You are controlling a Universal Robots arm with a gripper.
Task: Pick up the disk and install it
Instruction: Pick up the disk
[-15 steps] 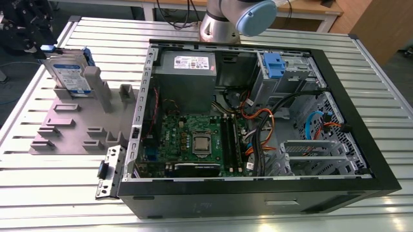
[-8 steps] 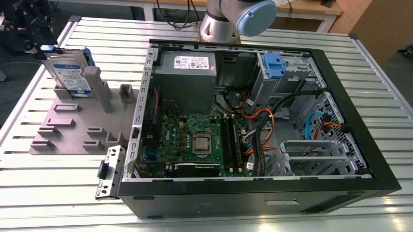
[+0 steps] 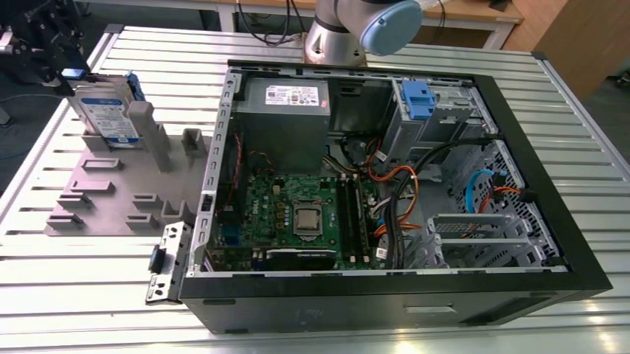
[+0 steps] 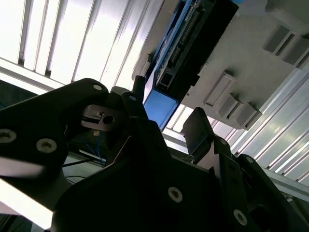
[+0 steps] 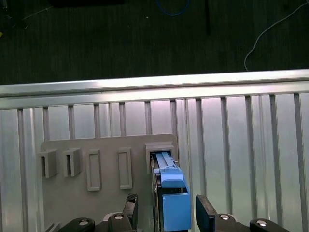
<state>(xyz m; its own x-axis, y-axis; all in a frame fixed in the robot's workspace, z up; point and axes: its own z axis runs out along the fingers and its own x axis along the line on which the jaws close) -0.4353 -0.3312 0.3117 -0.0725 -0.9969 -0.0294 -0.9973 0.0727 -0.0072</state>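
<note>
While the disk [image 3: 103, 116] stands on edge in a slot of the matte grey moulded holder [image 3: 108, 193], its glossy blue plastic bracket [image 5: 175, 212] sits between the spread black fingers [image 5: 205, 212] of the gripper [image 5: 166, 205]. Holder and open black computer case [image 3: 394, 299] rest on a ribbed aluminium table [image 3: 79, 295]
</note>
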